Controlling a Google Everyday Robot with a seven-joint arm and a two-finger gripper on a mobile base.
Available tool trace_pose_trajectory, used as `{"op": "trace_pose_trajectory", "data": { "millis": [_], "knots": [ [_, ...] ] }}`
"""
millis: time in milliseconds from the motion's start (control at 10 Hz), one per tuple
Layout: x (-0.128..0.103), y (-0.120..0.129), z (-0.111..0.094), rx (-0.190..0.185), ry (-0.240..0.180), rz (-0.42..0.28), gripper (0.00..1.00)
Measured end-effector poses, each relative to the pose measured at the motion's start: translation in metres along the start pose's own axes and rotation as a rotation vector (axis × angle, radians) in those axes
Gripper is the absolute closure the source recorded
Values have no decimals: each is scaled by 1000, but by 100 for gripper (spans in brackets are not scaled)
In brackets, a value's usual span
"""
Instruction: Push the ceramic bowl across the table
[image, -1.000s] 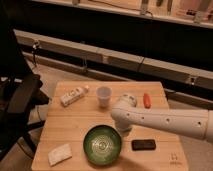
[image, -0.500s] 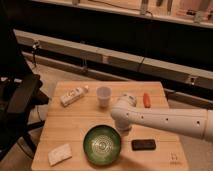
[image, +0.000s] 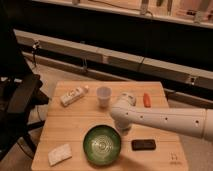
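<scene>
A green ceramic bowl (image: 102, 145) sits on the wooden table (image: 75, 122) near its front edge, a little left of centre. My white arm reaches in from the right, and its end with the gripper (image: 121, 120) hangs just behind and to the right of the bowl's rim. The gripper itself is hidden under the arm's rounded end.
A clear plastic cup (image: 103, 96) stands behind the bowl. A white bottle (image: 73, 95) lies at the back left, an orange object (image: 146, 99) at the back right, a black object (image: 143, 145) right of the bowl, a white sponge (image: 59, 154) at the front left. A dark chair (image: 20, 100) stands left of the table.
The arm's end has barely moved. The bowl and other objects have not moved.
</scene>
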Motion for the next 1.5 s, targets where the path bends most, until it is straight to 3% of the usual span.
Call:
{"op": "trace_pose_trajectory", "data": {
  "millis": [300, 500, 700, 1500],
  "knots": [
    [-13, 15, 8, -43, -17, -81, 100],
    [-24, 18, 10, -76, -16, -99, 100],
    [-32, 21, 10, -84, -20, -105, 100],
    [-82, 30, -8, -48, -42, -214, 100]
  ]
}}
